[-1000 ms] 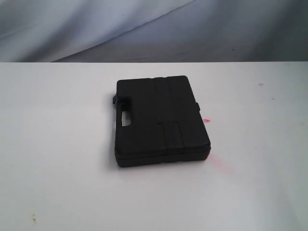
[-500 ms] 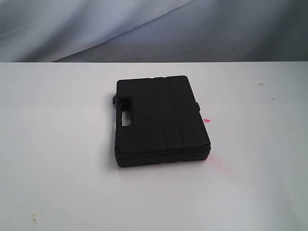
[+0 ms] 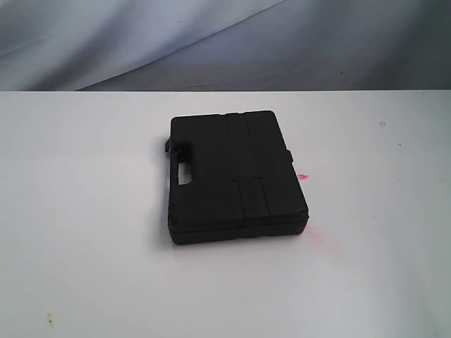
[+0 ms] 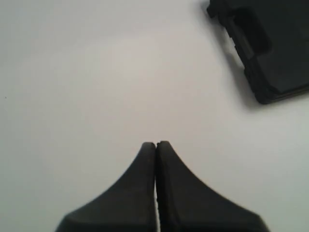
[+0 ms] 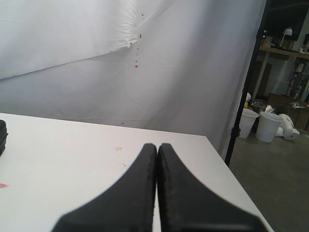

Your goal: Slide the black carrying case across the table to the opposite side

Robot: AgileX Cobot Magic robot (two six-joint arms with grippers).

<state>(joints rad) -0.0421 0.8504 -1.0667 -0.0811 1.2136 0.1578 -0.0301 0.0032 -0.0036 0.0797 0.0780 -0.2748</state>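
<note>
Black matte case (image 3: pixel 236 176) lies flat and closed on the white table (image 3: pixel 84 211), bare tabletop on every side of it; cut-out handle (image 3: pixel 185 176) on the case's left edge in the exterior view; small red smear (image 3: pixel 303 176) just beside the case's right edge; my left gripper (image 4: pixel 156 144) over bare table, well apart from the case's handle corner, jaws pressed together, nothing between them; my right gripper (image 5: pixel 157 145) likewise closed up and empty, apart from the case.
</note>
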